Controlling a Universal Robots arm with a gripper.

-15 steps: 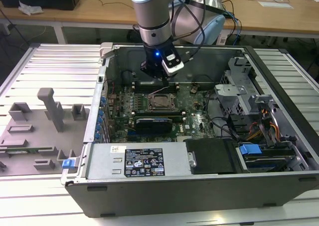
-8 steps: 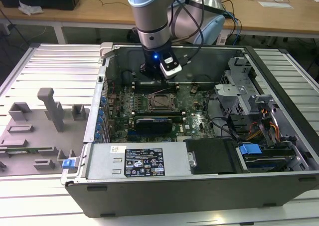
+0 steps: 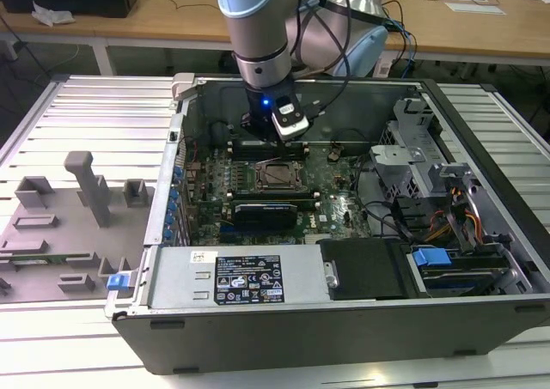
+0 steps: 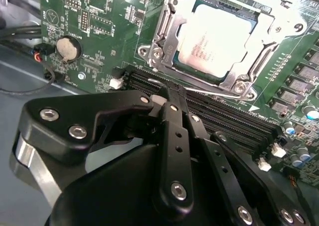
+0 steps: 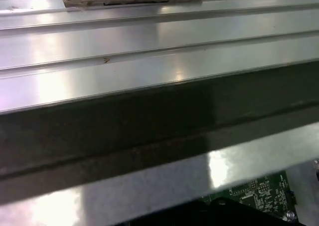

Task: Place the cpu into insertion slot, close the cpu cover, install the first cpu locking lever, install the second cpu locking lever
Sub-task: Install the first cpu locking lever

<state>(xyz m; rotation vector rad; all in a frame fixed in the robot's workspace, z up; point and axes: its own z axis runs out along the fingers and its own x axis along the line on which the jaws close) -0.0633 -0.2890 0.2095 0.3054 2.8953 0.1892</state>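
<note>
Tool [image 4: 167, 90] closed, empty, near cpu [image 4: 219, 39] under cpu cover [image 4: 166, 34] in second wrist view

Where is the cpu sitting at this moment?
In the second wrist view, the cpu lies inside the window of the cpu cover on the green board, just beyond the gripper.

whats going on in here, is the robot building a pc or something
A robot arm is working inside an open computer case. Its gripper hangs just over the green motherboard, by the long black memory slots and close to the processor socket. The cpu already lies in place, with the silver cpu cover folded down around it. Whether the cover is locked down can't be told from here.
</note>
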